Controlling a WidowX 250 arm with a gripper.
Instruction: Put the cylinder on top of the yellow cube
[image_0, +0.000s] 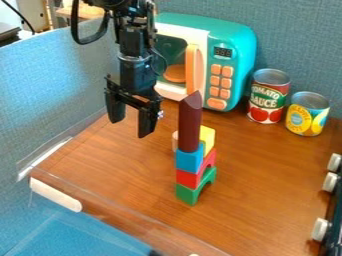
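Observation:
My gripper hangs at the upper left, open, with nothing between its fingers, left of the block tower. A tall dark maroon cylinder with a slanted top stands upright on the blue cube. Beside and behind the blue cube is the yellow cube, its left part hidden by the cylinder. Under the two cubes lies a red arch block, and below that a green arch block. A pale beige piece shows partly behind the tower's left side.
A teal toy microwave stands behind the tower. Two cans, a tomato sauce can and a yellow-labelled can, are at the back right. White knobs line the right edge. The wooden surface has a raised clear edge at front left.

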